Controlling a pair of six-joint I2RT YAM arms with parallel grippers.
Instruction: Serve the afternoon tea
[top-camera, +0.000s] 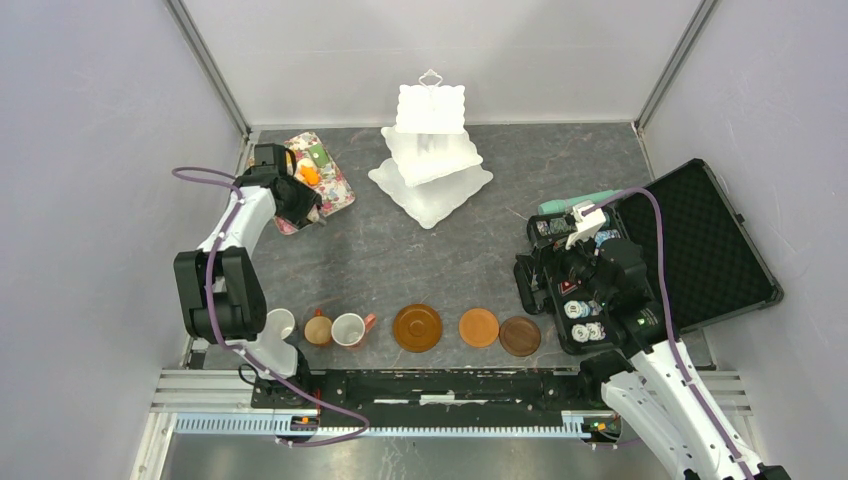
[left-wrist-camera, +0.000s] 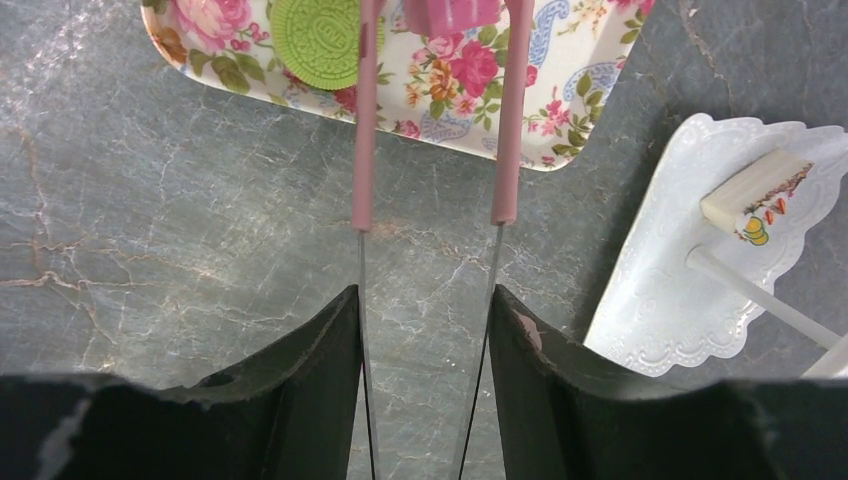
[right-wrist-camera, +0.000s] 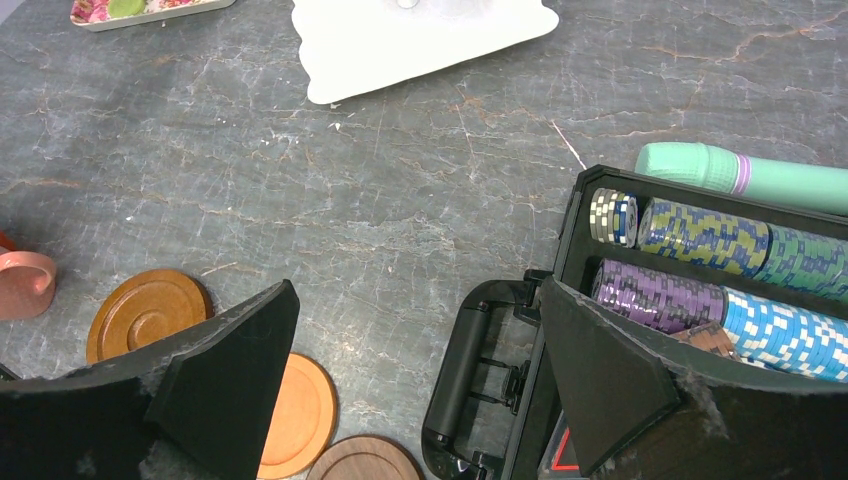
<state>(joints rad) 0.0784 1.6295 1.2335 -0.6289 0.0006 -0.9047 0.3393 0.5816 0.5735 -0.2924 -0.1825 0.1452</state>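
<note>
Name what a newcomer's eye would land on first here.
The white three-tier stand at the back centre stands out first, then the open black case of poker chips on the right. On the left, the left claw holds pink-tipped tongs over the floral tray.

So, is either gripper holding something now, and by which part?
The left gripper squeezes pink-tipped metal tongs by their thin metal arms; the tips are still apart, either side of a pink toy cake at the floral tray. The right gripper is open, empty.
</note>
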